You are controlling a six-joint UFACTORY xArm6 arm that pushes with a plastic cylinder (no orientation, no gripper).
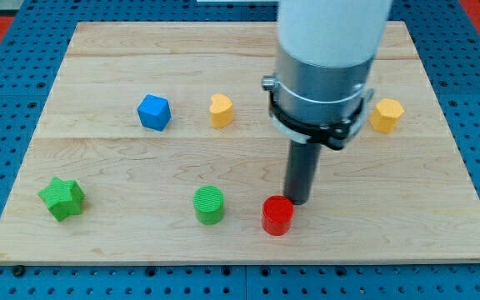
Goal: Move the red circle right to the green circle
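Resting on the wooden board (98, 242), the red circle (277, 215) is being met by my tip (297, 201), which is planted at about one o'clock from it, touching or nearly so. No claw is being carried: only a straight rod. The green circle (209, 205) is sitting just beside the red one, at nine o'clock. A green star (62, 198), blue cube (153, 112) and two yellow blocks (221, 110) (386, 115) are lying farther off.
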